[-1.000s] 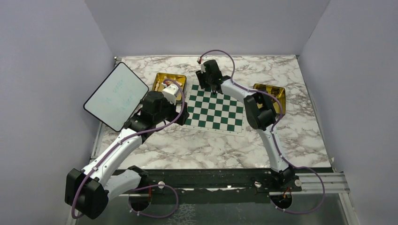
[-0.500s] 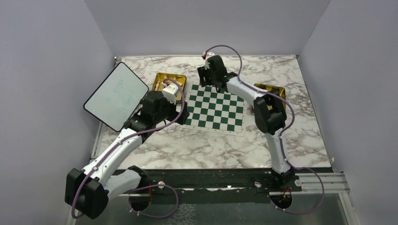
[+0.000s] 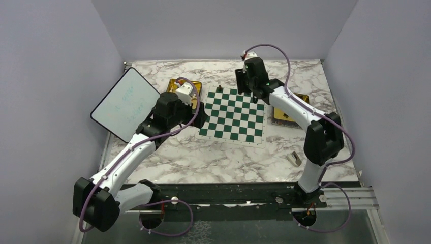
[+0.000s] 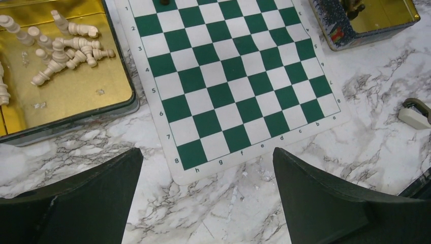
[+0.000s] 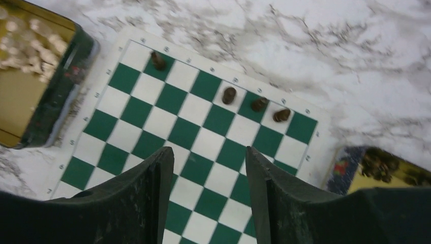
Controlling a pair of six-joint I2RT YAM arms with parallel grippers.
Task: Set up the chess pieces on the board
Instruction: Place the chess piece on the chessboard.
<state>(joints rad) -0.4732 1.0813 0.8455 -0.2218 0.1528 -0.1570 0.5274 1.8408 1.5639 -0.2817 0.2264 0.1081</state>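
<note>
- Since a second ago, my right claw has swung from the board's far-left corner towards its far-right side.
- One turned dark piece stands near that corner of the flat green-and-white board, which lies on the marbled desk.
- My right claw hovers half-spread and empty.
- My left claw gapes wide and empty beside cream pieces in a glossy gold tray.

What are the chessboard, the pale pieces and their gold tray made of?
The chessboard looks like a thin printed mat, perhaps vinyl: flat, matte, rounded corner. The pale pieces are turned, matte cream; wood or plastic, hard to tell. The gold tray seems a metal tin: shiny, reflective inside.
</note>
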